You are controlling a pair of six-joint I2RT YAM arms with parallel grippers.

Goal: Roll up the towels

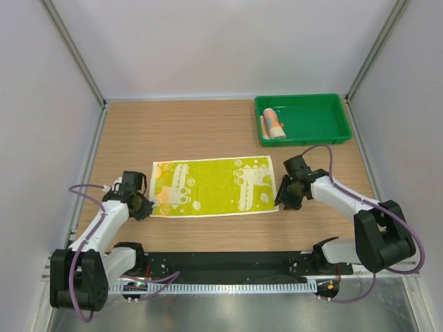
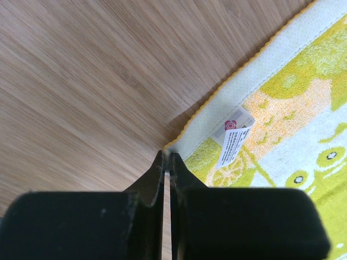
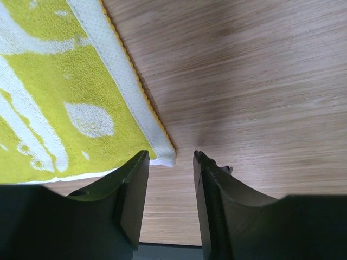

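Left gripper closed tight at yellow towel's near-left corner, right gripper part-open astride its near-right corner; towel flat on table, likely soft, light, floppy, so pinch corners.

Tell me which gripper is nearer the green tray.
Right. The right gripper is at the yellow towel's near right corner, in front of the green tray; the left gripper is at its near left corner, farther off.

text: none legible | white tag on yellow towel: red mark, print too small
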